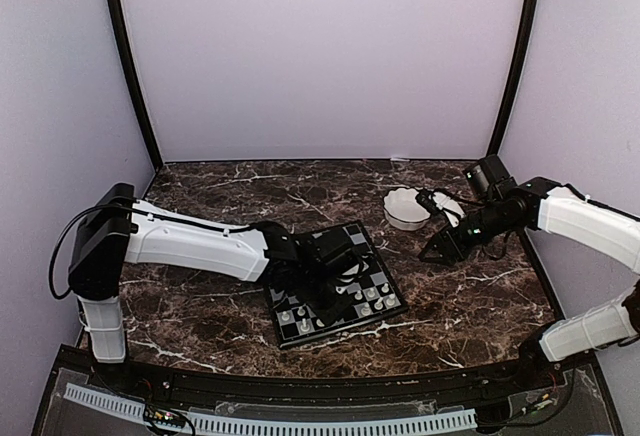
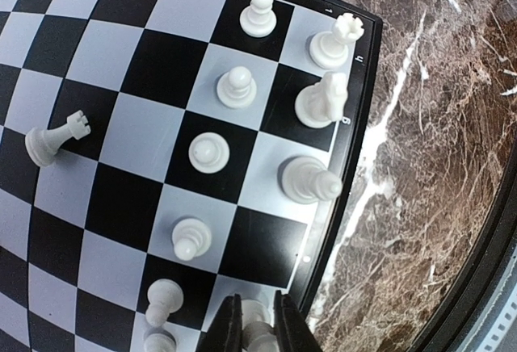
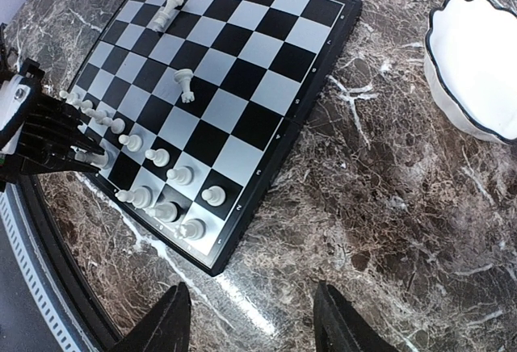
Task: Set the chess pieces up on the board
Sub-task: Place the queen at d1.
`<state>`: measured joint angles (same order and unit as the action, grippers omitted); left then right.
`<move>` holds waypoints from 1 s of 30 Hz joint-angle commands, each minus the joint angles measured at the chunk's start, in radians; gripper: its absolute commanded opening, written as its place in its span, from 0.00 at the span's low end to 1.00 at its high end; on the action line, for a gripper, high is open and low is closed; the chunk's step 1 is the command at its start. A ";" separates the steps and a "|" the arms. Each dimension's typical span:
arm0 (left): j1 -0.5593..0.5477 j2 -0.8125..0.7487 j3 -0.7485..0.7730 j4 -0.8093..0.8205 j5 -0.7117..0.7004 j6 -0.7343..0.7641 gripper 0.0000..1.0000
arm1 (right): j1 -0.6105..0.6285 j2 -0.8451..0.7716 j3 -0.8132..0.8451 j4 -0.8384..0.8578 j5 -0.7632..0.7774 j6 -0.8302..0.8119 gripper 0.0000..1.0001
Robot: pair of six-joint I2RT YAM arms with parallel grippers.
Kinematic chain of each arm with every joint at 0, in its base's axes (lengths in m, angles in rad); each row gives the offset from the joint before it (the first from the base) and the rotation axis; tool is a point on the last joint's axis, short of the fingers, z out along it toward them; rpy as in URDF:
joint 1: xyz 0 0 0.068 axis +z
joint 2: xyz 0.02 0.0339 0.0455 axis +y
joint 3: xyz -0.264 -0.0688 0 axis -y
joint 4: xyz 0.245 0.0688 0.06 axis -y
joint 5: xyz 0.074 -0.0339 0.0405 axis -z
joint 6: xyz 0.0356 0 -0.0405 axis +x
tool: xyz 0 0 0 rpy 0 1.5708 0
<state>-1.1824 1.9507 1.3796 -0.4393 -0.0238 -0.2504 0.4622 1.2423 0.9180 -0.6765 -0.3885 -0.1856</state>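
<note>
Holding one small white piece (image 2: 258, 334) clenched between its fingers, the left end effector (image 2: 257, 308) sits at the nearest edge of the board (image 3: 242, 69), about 6 o'clock; most of the chess pieces (image 3: 179, 176) stand upright in two rows along that near side, so I judge the set-up well past halfway; left to do, as far as I can see: a rook (image 2: 52, 138) lying on its side toward mid-board, and another toppled piece (image 3: 167, 9) near the far edge at 12 o'clock; the left arm overhangs the board's middle and would crowd any reach there; at 3 o'clock the right end effector (image 3: 254, 320) hovers released over the tabletop (image 1: 470, 306), holding nothing; farther off, at 1 o'clock, a white scalloped bowl (image 1: 405, 208) stands apart from the board.
</note>
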 commanded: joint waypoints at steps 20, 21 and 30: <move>-0.005 -0.029 0.058 -0.054 -0.023 0.018 0.31 | -0.003 -0.003 0.007 0.025 -0.016 -0.005 0.54; -0.004 -0.030 0.058 -0.062 -0.022 0.022 0.31 | -0.003 -0.003 0.006 0.028 -0.017 -0.003 0.53; -0.004 -0.029 0.038 -0.068 -0.003 0.028 0.24 | -0.004 0.002 0.005 0.036 -0.018 0.001 0.54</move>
<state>-1.1824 1.9621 1.4185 -0.4732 -0.0372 -0.2333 0.4622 1.2423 0.9180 -0.6724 -0.3935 -0.1848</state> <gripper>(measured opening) 0.255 0.536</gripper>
